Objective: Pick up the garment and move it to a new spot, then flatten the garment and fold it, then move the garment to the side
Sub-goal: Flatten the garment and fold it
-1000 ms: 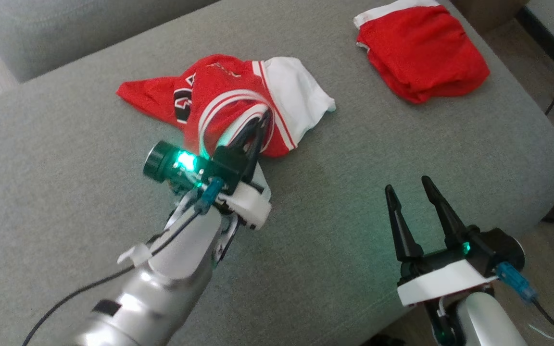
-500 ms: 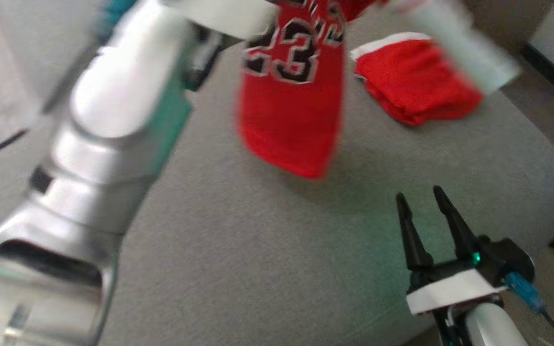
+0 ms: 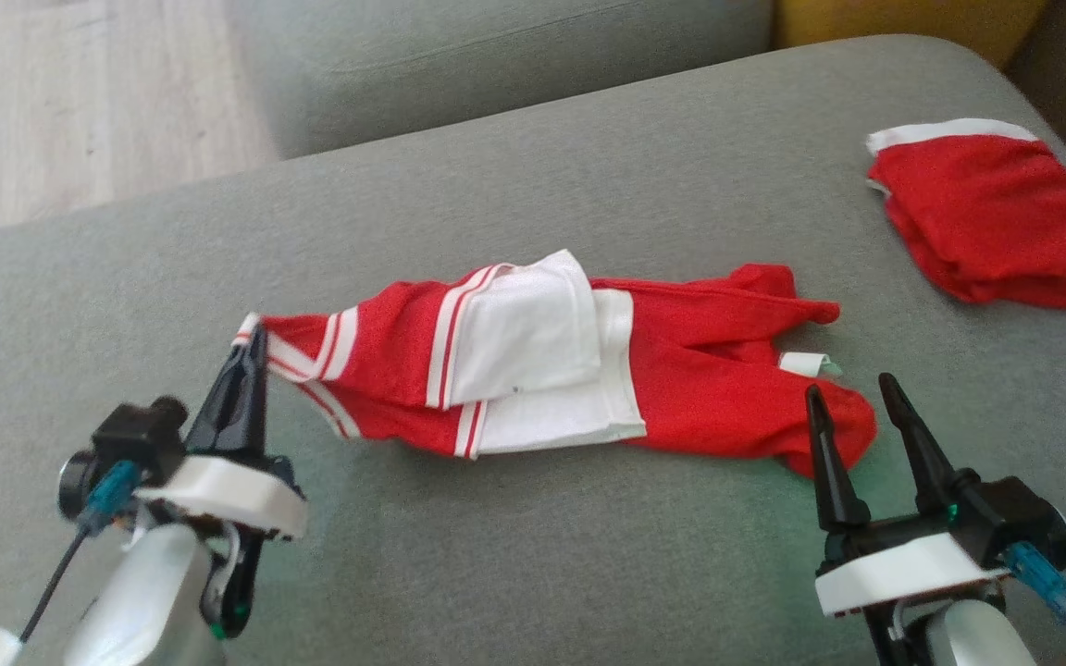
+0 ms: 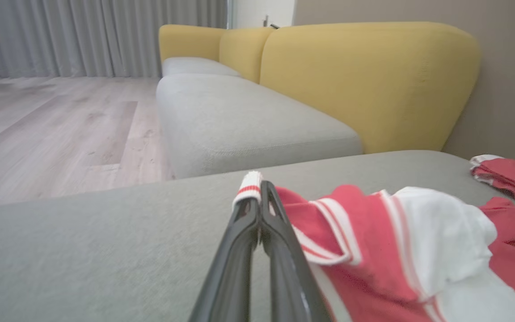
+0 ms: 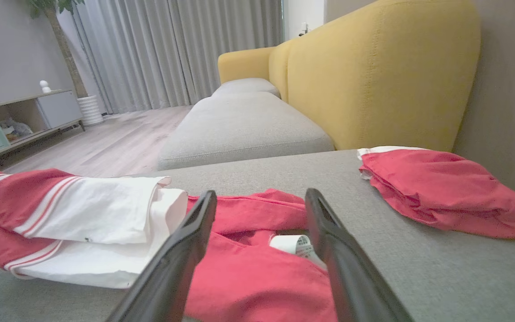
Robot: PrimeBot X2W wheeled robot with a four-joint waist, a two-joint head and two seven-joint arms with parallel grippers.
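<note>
The left gripper (image 3: 252,356) has its two dark fingers pinched tight on the striped trim (image 4: 249,184) at the garment's left end. It sits low over the grey cushion (image 3: 533,573), and I'd say the hold is there to draw that end out so the cloth lies long, ready for flattening. The right gripper (image 3: 849,388) has its fingers spread wide with nothing between them. Its tips are aimed at the opposite end, which looks like the natural place for a second grab.

The garment (image 3: 709,379) lies stretched across the middle of the cushion. It is red, with a white panel (image 3: 524,333) lapped over itself, and is still rumpled rather than flat. A second red piece (image 3: 986,222) sits folded at the far right corner, well apart.

From the head view you get the whole layout: both ends, both arms and the pale wooden floor (image 3: 80,92) beyond. The left wrist view gives the pinch itself, with a nub of ribbing poking past the fingertips. The right wrist view brings a small white label (image 5: 291,243) up close between its fingers, and the yellow backrest (image 5: 373,80) behind. I can't tell whether the right tips are touching the hem or are just short of it, as the two views seem to disagree.
</note>
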